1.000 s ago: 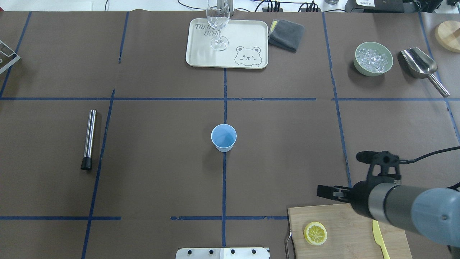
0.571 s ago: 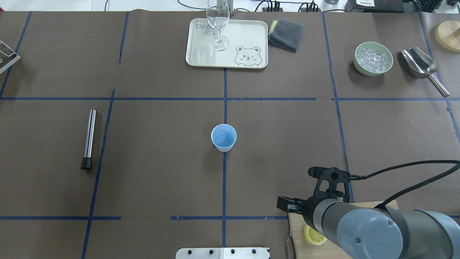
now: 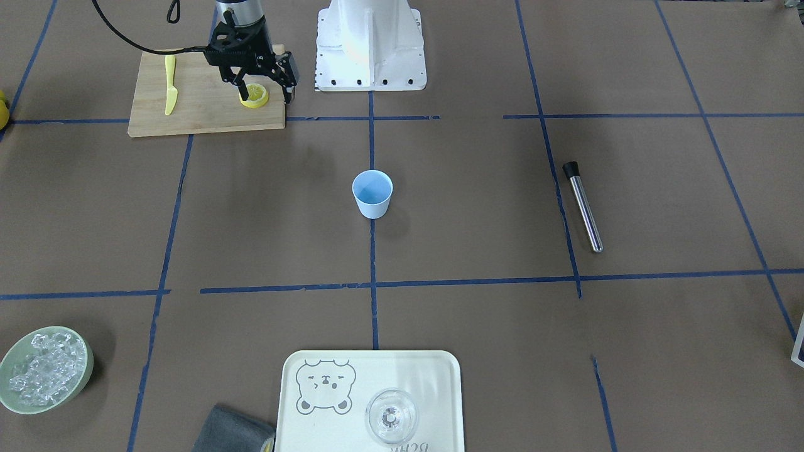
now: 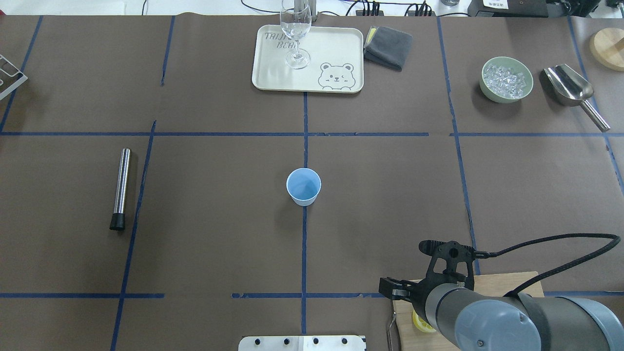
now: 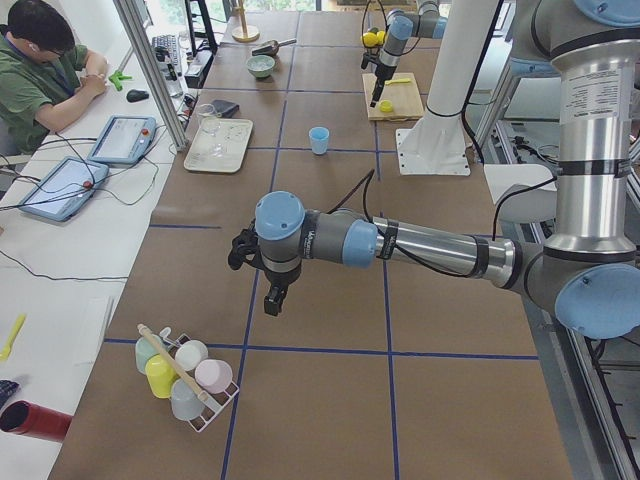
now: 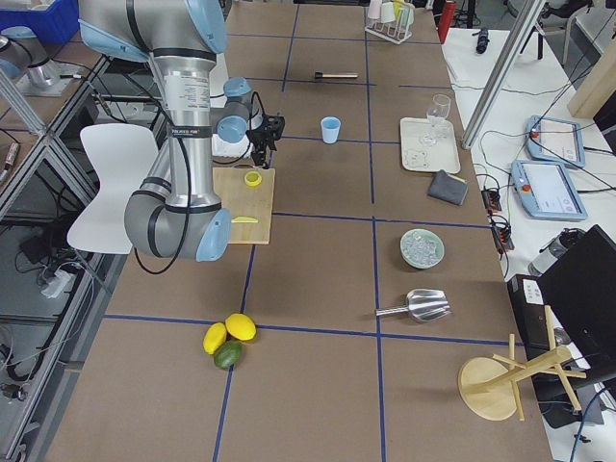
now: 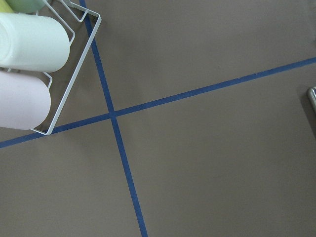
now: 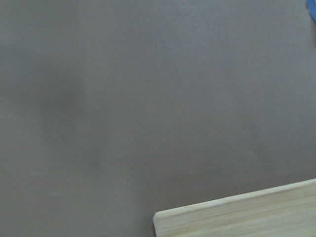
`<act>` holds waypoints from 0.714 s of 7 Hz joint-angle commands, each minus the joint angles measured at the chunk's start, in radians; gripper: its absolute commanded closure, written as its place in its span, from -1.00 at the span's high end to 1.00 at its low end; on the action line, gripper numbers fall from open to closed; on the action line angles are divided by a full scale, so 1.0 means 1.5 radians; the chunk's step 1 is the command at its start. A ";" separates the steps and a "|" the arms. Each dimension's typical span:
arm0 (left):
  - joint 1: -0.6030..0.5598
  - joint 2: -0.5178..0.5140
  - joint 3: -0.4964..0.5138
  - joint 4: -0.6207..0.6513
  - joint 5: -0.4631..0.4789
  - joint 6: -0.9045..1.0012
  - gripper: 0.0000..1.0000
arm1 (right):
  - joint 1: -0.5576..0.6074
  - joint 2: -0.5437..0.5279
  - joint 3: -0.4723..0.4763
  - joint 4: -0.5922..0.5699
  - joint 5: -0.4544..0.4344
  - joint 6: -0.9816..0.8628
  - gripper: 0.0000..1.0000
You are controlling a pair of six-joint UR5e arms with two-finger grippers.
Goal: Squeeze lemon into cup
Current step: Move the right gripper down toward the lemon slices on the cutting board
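Note:
The lemon (image 3: 255, 96), a thin yellow slice, lies on the wooden cutting board (image 3: 201, 116) near the robot's base. My right gripper (image 3: 264, 91) hangs just above it, open and empty, one finger at the slice's edge and the other beyond the board's edge. In the overhead view the right arm hides most of the lemon (image 4: 419, 325). The light-blue cup (image 4: 303, 186) stands upright at the table's middle, far from both grippers. My left gripper (image 5: 272, 298) shows only in the exterior left view, over bare table; I cannot tell whether it is open or shut.
A yellow toy knife (image 3: 169, 85) lies on the board. A steel muddler (image 4: 120, 189) lies at the left. A tray (image 4: 336, 48) with a wine glass (image 4: 296, 34), a grey cloth (image 4: 388, 46), an ice bowl (image 4: 507, 79) and a scoop (image 4: 570, 87) stand at the far edge. A cup rack (image 5: 185, 375) stands by the left arm.
My right arm has swung left and back over the cutting board, and its gripper now hangs over the lemon and covers most of it. The cup has not moved.

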 commanded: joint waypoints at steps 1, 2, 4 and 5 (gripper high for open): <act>0.000 0.000 -0.001 0.000 -0.001 0.000 1.00 | -0.021 -0.053 -0.005 0.066 -0.025 0.006 1.00; 0.000 0.000 -0.001 0.000 0.000 0.000 1.00 | -0.032 -0.053 -0.025 0.066 -0.032 0.007 1.00; 0.000 0.000 0.001 0.000 0.000 0.000 1.00 | -0.063 -0.050 -0.036 0.064 -0.055 0.009 1.00; 0.000 0.000 0.002 0.001 0.000 0.000 1.00 | -0.068 -0.049 -0.042 0.064 -0.056 0.009 1.00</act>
